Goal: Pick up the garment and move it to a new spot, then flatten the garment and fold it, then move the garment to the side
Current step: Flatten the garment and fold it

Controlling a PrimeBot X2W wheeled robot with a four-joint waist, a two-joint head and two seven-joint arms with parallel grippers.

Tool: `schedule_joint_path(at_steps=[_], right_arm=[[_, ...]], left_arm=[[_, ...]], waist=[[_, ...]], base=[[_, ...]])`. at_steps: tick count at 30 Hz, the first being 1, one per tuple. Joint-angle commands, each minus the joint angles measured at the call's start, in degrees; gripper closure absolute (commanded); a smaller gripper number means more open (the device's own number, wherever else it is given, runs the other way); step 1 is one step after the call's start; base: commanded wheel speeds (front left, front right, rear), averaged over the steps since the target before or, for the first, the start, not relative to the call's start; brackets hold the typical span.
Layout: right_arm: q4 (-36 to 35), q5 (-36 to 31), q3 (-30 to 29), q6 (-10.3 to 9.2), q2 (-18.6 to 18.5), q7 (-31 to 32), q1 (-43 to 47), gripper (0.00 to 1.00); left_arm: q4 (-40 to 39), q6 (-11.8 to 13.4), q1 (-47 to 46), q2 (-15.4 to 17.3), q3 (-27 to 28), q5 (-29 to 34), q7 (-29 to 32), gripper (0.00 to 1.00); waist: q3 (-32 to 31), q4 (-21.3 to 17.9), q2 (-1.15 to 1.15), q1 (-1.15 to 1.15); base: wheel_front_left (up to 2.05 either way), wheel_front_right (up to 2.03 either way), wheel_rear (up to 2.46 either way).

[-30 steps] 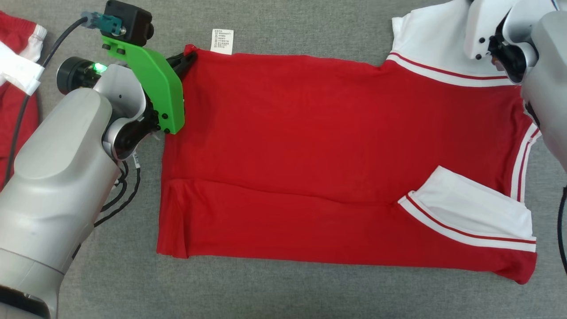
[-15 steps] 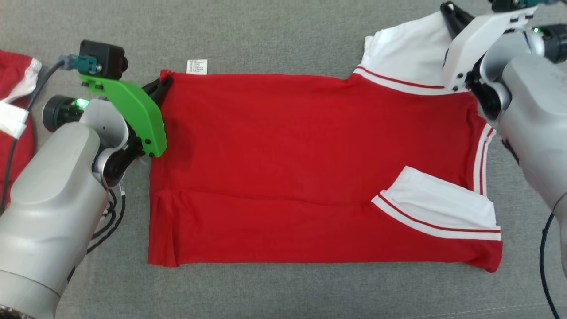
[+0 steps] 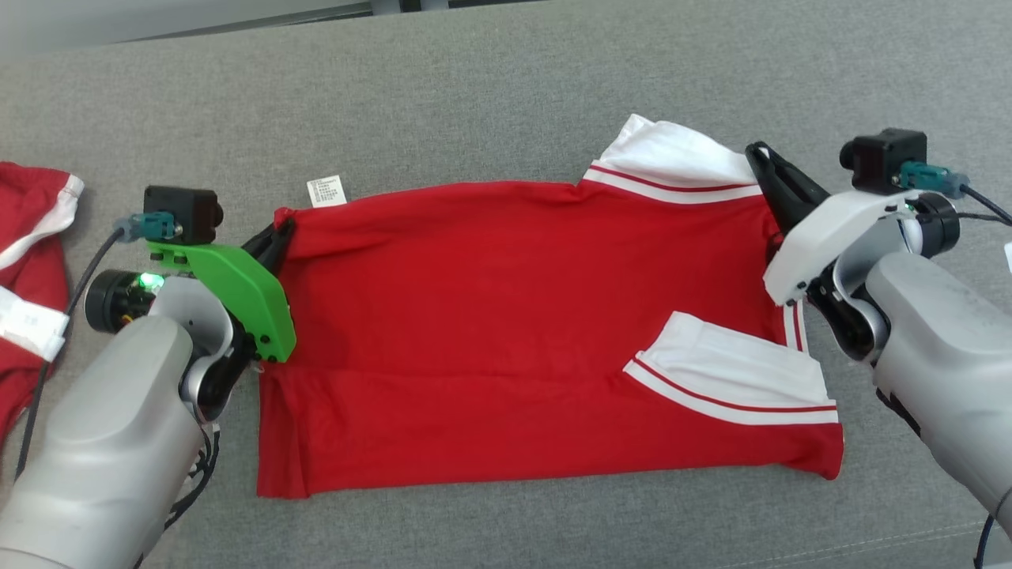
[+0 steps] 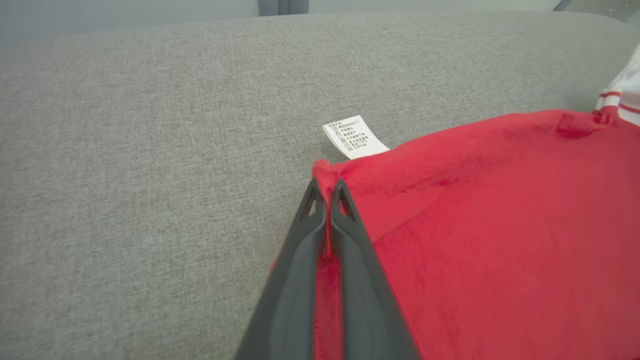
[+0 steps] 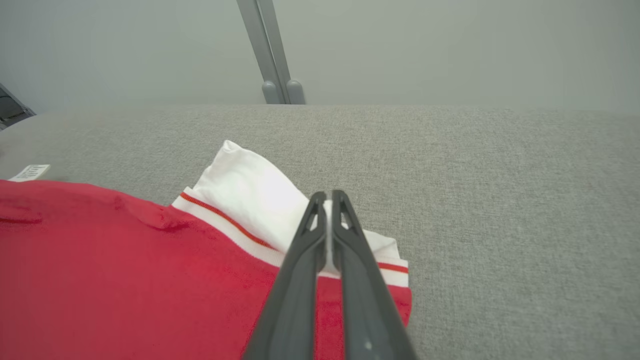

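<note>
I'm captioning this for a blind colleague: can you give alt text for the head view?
A red shirt with white sleeves lies spread on grey upholstery, gripped along its far edge: left gripper shut on the corner beside a white care label, right gripper shut on the far sleeve. Another red-and-white garment lies at left.

Plain lab, grey fabric worktop [image 3: 506, 95]

Head view high, looking down; wrist views low, close; all share garment [image 3: 506, 332].
</note>
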Motion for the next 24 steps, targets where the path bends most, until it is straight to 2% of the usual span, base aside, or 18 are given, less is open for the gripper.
schedule_joint_path(at_steps=[1, 9, 14, 19, 24], right_arm=[[-1.4, 0.2, -0.7, -0.11, -0.8, -0.4, 2.2, 1.0], [-12.0, -1.6, -8.0, -0.11, -3.9, -0.7, 14.3, 1.0], [-19.0, -3.2, -14.9, -0.11, -5.0, -0.7, 23.1, 1.0], [-25.8, -5.7, -22.2, -0.1, -4.2, 1.9, 31.8, 1.0], [-33.3, -9.0, -30.4, -0.1, -0.8, 6.3, 40.4, 1.0]], left_arm=[[-0.4, 0.6, 1.6, 0.6, -0.1, 0.9, -1.1, 1.0], [-3.1, 2.9, 8.0, 0.3, -0.1, 1.4, -7.7, 1.0], [-5.3, 4.3, 11.1, 0.2, -0.3, 1.9, -11.1, 1.0], [-7.7, 5.5, 14.4, 0.1, 0.2, 1.2, -13.4, 1.0], [-9.0, 6.2, 17.0, -0.2, 0.1, 0.8, -14.5, 1.0]], waist=[[-1.9, -0.6, 0.0, 0.0], [-5.7, 0.3, 0.0, 0.0], [-7.3, 1.1, 0.0, 0.0], [-8.0, 1.4, 0.0, 0.0], [-7.9, 2.1, 0.0, 0.0]], base=[[0.0, 0.0, 0.0], [0.0, 0.0, 0.0], [0.0, 0.0, 0.0], [0.0, 0.0, 0.0], [0.0, 0.0, 0.0]])
